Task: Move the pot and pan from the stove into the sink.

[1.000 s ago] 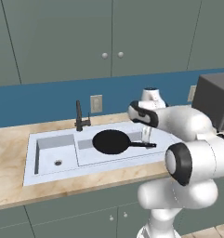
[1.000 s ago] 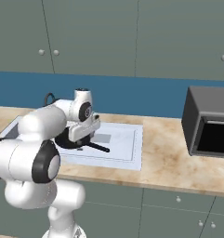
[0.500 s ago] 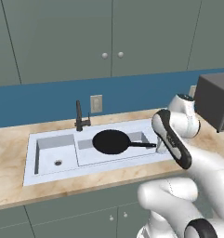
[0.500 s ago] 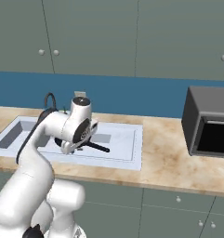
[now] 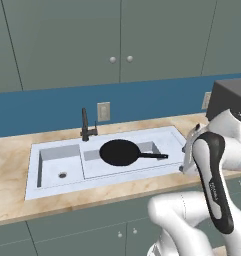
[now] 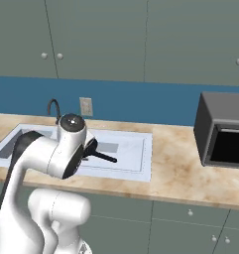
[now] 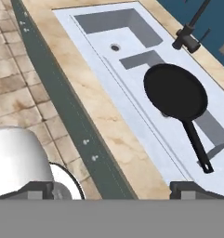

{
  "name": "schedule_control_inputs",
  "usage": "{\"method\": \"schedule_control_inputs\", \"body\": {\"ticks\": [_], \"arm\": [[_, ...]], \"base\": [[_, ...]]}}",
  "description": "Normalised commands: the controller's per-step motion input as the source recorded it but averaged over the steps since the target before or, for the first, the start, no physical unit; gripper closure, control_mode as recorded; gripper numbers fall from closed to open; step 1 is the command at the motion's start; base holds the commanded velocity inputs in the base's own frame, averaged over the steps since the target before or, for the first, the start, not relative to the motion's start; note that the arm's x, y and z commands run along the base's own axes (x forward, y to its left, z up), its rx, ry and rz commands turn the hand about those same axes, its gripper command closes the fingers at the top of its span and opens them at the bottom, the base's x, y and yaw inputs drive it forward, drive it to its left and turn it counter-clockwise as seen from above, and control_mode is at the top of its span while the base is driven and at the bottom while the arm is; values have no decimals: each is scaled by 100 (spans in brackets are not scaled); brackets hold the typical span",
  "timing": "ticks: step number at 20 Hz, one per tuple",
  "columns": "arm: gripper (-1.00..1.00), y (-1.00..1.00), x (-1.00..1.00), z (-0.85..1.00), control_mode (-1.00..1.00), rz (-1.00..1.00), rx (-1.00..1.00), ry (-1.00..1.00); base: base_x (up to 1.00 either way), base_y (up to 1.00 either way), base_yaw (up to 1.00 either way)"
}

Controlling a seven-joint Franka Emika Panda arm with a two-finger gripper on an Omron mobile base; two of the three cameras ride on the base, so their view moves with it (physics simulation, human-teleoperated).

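A: Where is the pan (image 5: 119,152) found, taken from the sink (image 5: 57,186)?

B: It is seen lying in the sink, over the shallower right part of the basin, beside the faucet (image 5: 85,126). The deeper well with the drain (image 7: 115,47) is left bare on the far side of it. Its long thin handle (image 7: 196,148) is pointed away from the faucet, toward the sink's right end.

A: And the gripper (image 7: 111,188)?

B: Its jaws are spread wide and nothing is held between them. In the hand view it is placed off the sink's right end, above the counter's front edge, with the handle's tip lying nearest to it and the round body farther along the same line.

A: So the pan's part is judged as done?

B: It is judged so. The pot is not to be located from these pictures, so the next move is thought to be a retreat away from the sink toward the stove.

A: What room is given for that?

B: Open counter (image 6: 185,168) is seen to the right of the sink, but a dark microwave (image 6: 224,130) is set further along it. The front edge of the counter is close under the arm, so a swing kept above both is advised.
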Motion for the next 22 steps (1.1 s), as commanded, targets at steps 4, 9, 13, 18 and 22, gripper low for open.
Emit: {"method": "schedule_control_inputs", "body": {"ticks": [4,9,13,18,22], "arm": [[-100,18,-60,49,-100,0,-1,0],[-100,2,-18,7,-100,0,0,-3],[-100,0,0,0,100,0,0,0],[-100,0,0,0,100,0,0,0],[-100,0,0,0,100,0,0,0]], "base": [[0,0,0],[0,0,0],[-44,-11,4],[-99,-15,4],[-74,-21,-2]]}}
